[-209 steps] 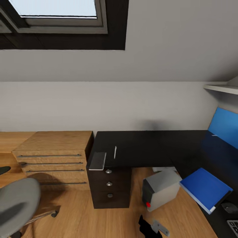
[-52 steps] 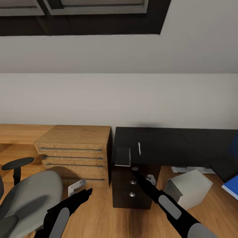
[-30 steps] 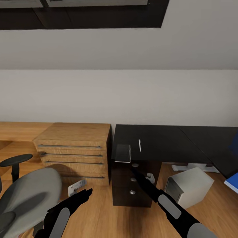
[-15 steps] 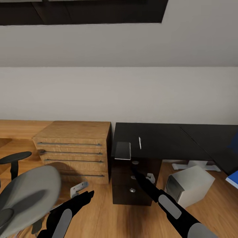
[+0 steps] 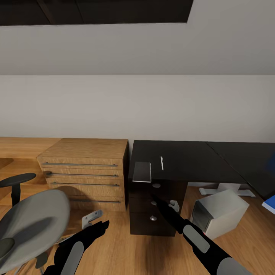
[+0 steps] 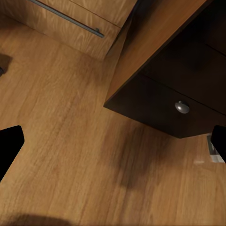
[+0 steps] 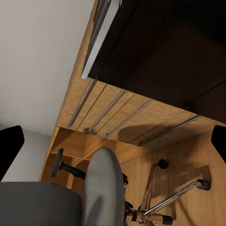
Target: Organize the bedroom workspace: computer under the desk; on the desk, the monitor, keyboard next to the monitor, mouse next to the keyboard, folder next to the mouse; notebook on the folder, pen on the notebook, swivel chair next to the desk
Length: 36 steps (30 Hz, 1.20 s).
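The notebook [image 5: 142, 171] lies flat at the near corner of my table [image 5: 183, 160], its front edge overhanging the rim above the dark drawer unit [image 5: 154, 208]. Just beside it, farther onto the black top, the thin white pen [image 5: 161, 163] lies apart from it. The computer [image 5: 217, 213] stands on the wooden floor [image 5: 118, 248] under the table, to the right of the drawer unit, and a sliver of the blue folder [image 5: 269, 206] shows at the right edge of my head view. The swivel chair [image 5: 28, 225] stands well apart on my left, in front of the light wooden drawer chest [image 5: 86, 172]. My right end effector [image 5: 154, 198] reaches up in front of the drawer unit, below the notebook; its fingers [image 7: 9, 150] stand wide apart and hold nothing. My left end effector [image 5: 102, 224] hangs low over the floor near the chair, fingers [image 6: 8, 148] likewise spread and empty, facing a round drawer knob [image 6: 182, 107].
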Motion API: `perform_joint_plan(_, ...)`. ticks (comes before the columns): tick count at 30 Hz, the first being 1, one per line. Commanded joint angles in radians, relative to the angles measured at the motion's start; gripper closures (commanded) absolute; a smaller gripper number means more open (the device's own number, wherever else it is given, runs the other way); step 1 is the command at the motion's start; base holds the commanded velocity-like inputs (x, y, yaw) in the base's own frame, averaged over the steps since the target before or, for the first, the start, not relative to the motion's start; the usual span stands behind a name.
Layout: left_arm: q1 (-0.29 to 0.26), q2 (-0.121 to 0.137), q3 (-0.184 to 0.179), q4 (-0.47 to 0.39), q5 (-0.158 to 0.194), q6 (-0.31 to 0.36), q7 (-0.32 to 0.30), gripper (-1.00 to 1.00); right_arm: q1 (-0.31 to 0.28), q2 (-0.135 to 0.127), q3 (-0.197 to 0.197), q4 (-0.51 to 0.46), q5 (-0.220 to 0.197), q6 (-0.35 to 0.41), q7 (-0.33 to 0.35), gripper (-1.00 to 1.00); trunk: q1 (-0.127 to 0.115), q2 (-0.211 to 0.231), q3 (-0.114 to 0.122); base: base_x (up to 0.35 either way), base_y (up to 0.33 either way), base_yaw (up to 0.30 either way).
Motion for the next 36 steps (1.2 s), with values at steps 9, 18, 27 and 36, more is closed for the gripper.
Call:
perform_joint_plan(9,-0.001,0.002,-0.001,0.034,0.01,0.002,0.003,-1.0,-0.001,-0.001,0.004,0.0,-0.011,0.003,0.002,-1.0,0.0,-0.001,-0.001,0.02,0.0,0.0)
perform_joint_plan(18,-0.001,0.003,-0.001,0.047,0.01,0.002,0.003,-1.0,-0.001,0.0,0.004,-0.001,-0.011,0.003,0.002,-1.0,0.0,-0.001,-0.001,0.165,0.0,0.0)
perform_joint_plan(27,-0.001,0.003,-0.002,0.053,0.01,0.002,0.002,-1.0,-0.001,-0.001,0.004,-0.001,-0.011,0.003,0.002,-1.0,0.0,-0.001,-0.001,0.083,-0.019,0.0)
perform_joint_plan(36,-0.001,0.003,-0.001,0.053,0.01,0.002,0.002,-1.0,-0.001,0.0,0.004,-0.001,-0.011,0.002,0.002,-1.0,0.0,-0.001,-0.001,0.074,-0.021,0.0)
